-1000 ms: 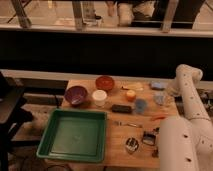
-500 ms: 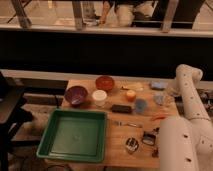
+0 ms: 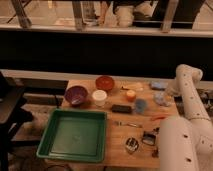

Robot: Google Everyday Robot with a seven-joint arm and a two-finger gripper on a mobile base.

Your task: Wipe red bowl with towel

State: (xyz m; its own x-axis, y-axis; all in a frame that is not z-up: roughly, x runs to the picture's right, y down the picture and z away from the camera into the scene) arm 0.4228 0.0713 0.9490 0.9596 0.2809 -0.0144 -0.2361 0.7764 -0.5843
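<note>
The red bowl [image 3: 105,82] stands upright at the far middle of the wooden table [image 3: 117,150]. A pale blue towel [image 3: 158,86] lies near the far right edge, with another bluish crumpled cloth [image 3: 161,99] just in front of it. My white arm rises at the right, bends at its elbow [image 3: 188,75] and comes down towards those cloths. My gripper [image 3: 165,94] is low over the table's right side by the cloths, well to the right of the red bowl.
A purple bowl [image 3: 76,94] and a white cup [image 3: 99,97] stand left of centre. An orange cup [image 3: 131,95], blue cup [image 3: 140,105], black block [image 3: 121,108] and a utensil [image 3: 127,124] lie mid-table. A green tray [image 3: 75,134] fills the front left.
</note>
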